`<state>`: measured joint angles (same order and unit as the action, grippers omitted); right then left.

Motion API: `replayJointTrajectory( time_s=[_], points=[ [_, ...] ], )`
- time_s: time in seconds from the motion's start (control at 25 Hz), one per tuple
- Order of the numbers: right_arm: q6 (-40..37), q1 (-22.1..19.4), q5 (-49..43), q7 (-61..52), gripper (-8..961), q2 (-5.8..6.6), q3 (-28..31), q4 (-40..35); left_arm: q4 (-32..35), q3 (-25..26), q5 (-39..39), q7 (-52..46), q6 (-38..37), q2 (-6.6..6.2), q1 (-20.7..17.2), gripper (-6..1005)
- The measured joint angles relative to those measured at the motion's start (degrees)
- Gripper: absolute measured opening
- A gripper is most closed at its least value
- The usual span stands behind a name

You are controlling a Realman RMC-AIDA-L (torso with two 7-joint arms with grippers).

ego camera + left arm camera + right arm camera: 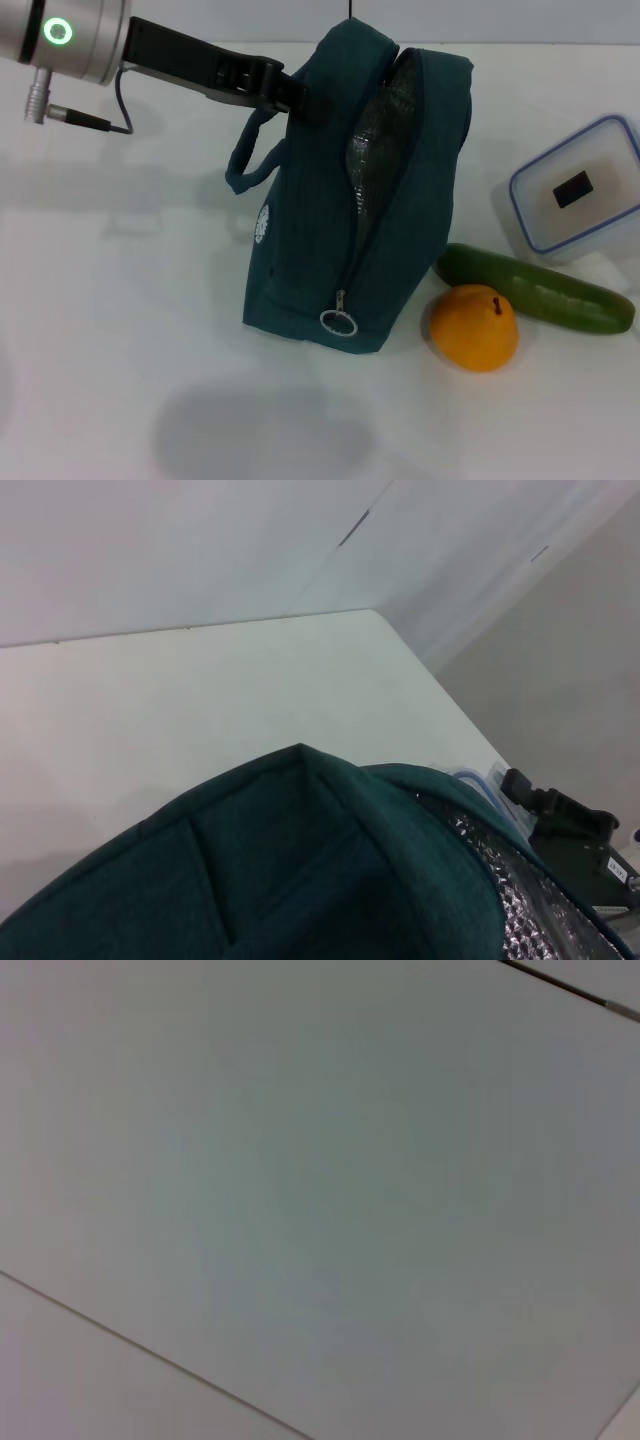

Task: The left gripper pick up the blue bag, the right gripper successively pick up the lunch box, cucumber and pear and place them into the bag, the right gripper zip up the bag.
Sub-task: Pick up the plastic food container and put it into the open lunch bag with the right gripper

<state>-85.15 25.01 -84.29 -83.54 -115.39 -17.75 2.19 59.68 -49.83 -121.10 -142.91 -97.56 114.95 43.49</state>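
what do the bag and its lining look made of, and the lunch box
The blue bag: matte woven fabric, going by its soft folds and stitched seams. Its lining: crinkled silver foil, probably insulating. The lunch box: clear, glossy plastic with a blue-edged lid.

Close view of the blue bag [300, 870]: its dark teal fabric top fills the lower part, with crinkled silver foil lining [520, 900] showing at one side. Behind it stretches the white counter [200, 700]. A black device [570, 835] sits beyond the bag's edge, next to a pale blue rim.
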Motion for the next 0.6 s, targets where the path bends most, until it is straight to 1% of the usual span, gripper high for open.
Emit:
replayJointTrajectory(
  time_s=[0.2, 0.44, 0.6],
  points=[
    [-0.17, -0.23, 0.09, -0.04, 133, 0.0, 0.0, -0.12, -0.04, 0.0, 0.11, -0.02, 0.0, 0.0, 0.02, 43],
    [-0.2, -0.33, 0.1, -0.05, 88, 0.0, 0.0, -0.17, -0.15, -0.08, 0.16, -0.01, 0.0, 0.13, -0.27, 43],
    [0.05, -0.81, 0.07, -0.05, 88, 0.0, -0.02, -0.18, -0.22, -0.03, 0.17, 0.0, -0.02, 0.18, -0.41, 43]
  ],
)
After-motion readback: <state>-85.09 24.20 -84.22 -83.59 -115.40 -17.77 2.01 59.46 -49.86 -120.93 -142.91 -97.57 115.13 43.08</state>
